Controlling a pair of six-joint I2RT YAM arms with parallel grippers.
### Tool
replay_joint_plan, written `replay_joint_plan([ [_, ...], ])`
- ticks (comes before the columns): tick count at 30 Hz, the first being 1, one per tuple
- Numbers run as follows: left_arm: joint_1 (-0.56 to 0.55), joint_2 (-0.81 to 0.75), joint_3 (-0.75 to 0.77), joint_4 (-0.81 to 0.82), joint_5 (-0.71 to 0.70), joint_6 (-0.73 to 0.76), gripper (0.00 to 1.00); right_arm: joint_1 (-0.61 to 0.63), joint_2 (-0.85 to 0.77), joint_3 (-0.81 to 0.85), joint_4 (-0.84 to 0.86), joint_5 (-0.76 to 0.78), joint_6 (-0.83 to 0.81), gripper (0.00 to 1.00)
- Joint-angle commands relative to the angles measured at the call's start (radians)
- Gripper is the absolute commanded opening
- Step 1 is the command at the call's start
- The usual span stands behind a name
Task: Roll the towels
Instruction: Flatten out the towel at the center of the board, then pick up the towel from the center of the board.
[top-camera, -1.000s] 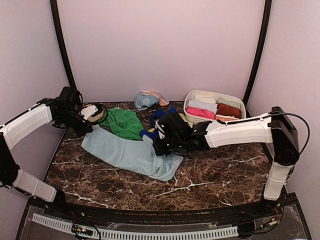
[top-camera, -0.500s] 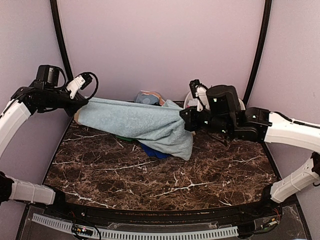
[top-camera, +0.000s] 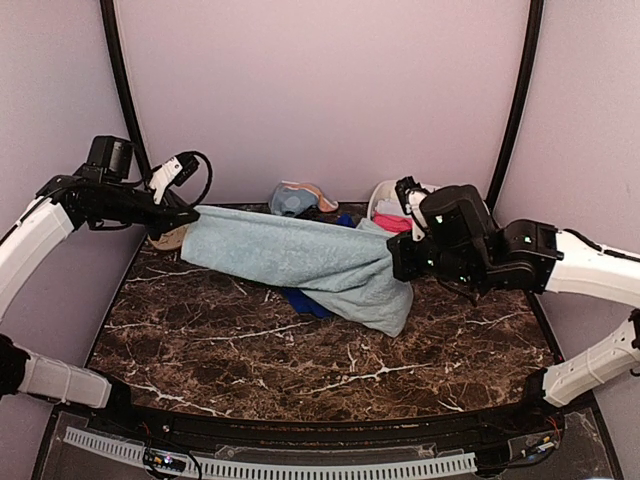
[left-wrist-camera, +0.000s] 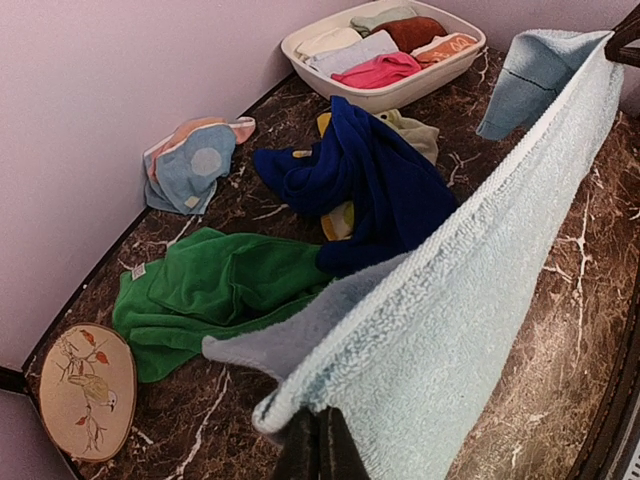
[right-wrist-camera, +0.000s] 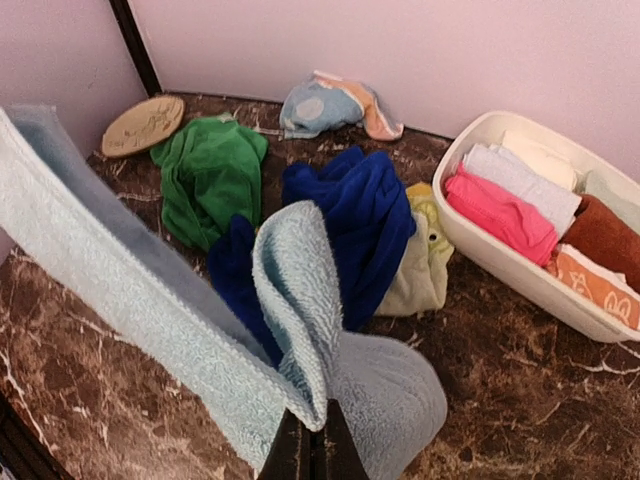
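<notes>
The light blue towel (top-camera: 300, 255) hangs in the air between the two arms, stretched over the marble table (top-camera: 300, 370). The left gripper (top-camera: 188, 213) is clamped on one end and the right gripper (top-camera: 393, 255) on the other; both wrist views show fingers pressed together with cloth pinched between them.

The step in hand looks like spreading this towel flat before folding. To do it well, I would hold the span taut and level, carry it toward the bare marble on the near side of both grippers, and lower the hanging edge first so it lands without folds. The right end needs care: the cloth is bunched and doubled over just above that gripper's fingers, and a loose flap sags below it.

The towel is thick terry, pale blue, with a stitched band near its far end in the left wrist view. Beyond and below the grippers lie a crumpled royal blue towel (left-wrist-camera: 370, 185), a green towel (left-wrist-camera: 220, 290) and a pale yellow-green one (right-wrist-camera: 425, 265). Folded towels, one of them pink (right-wrist-camera: 500, 215), sit in the white basin (right-wrist-camera: 520, 280) further back.
</notes>
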Motion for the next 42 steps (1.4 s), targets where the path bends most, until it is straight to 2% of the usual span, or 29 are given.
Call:
replay_joint_plan([
  [1, 0.002, -0.078, -0.154, -0.009, -0.025, 0.111, 0.00, 0.142, -0.006, -0.118, -0.099, 0.055, 0.100, 0.00],
  [4, 0.002, -0.151, -0.310, -0.053, -0.051, 0.217, 0.02, 0.315, 0.061, -0.225, -0.088, -0.001, 0.257, 0.00],
  [6, 0.002, -0.194, -0.402, -0.070, -0.080, 0.273, 0.06, 0.411, 0.138, -0.271, -0.051, -0.068, 0.372, 0.19],
  [8, 0.003, -0.217, -0.466, -0.082, -0.105, 0.292, 0.10, 0.487, 0.212, -0.294, -0.020, -0.113, 0.439, 0.28],
  [9, 0.003, -0.223, -0.486, -0.098, -0.098, 0.304, 0.17, 0.511, 0.241, -0.293, -0.017, -0.128, 0.459, 0.36],
  [10, 0.004, -0.225, -0.497, -0.123, -0.083, 0.315, 0.28, 0.522, 0.256, -0.290, -0.021, -0.142, 0.467, 0.42],
  [12, 0.003, -0.224, -0.486, -0.158, -0.063, 0.318, 0.40, 0.519, 0.230, -0.276, -0.045, -0.135, 0.465, 0.50],
  [14, 0.004, -0.215, -0.453, -0.191, -0.043, 0.320, 0.47, 0.477, 0.146, -0.275, -0.040, -0.143, 0.417, 0.67],
  [15, 0.005, -0.209, -0.439, -0.203, -0.036, 0.322, 0.50, 0.439, 0.104, -0.278, -0.037, -0.170, 0.380, 0.71],
  [18, 0.004, -0.178, -0.421, -0.152, -0.044, 0.295, 0.52, 0.267, -0.013, -0.280, -0.063, -0.233, 0.299, 0.75],
  [20, 0.003, -0.140, -0.432, -0.078, -0.044, 0.272, 0.50, 0.125, -0.061, -0.291, -0.061, -0.292, 0.256, 0.75],
  [22, 0.002, -0.080, -0.445, -0.007, -0.050, 0.244, 0.49, 0.019, -0.056, -0.294, -0.067, -0.297, 0.213, 0.72],
  [25, 0.002, 0.022, -0.447, 0.060, -0.096, 0.231, 0.57, -0.089, 0.000, -0.306, -0.085, -0.304, 0.161, 0.71],
  [27, 0.002, 0.093, -0.453, 0.116, -0.153, 0.239, 0.57, -0.164, 0.034, -0.332, -0.058, -0.333, 0.136, 0.71],
  [32, 0.002, 0.218, -0.450, 0.262, -0.280, 0.197, 0.56, -0.261, 0.134, -0.354, 0.039, -0.384, 0.079, 0.70],
  [37, 0.003, 0.307, -0.440, 0.330, -0.280, 0.187, 0.55, -0.335, 0.275, -0.297, 0.082, -0.410, 0.011, 0.68],
  [42, 0.002, 0.396, -0.441, 0.348, -0.295, 0.211, 0.54, -0.349, 0.403, -0.246, 0.088, -0.470, -0.034, 0.67],
])
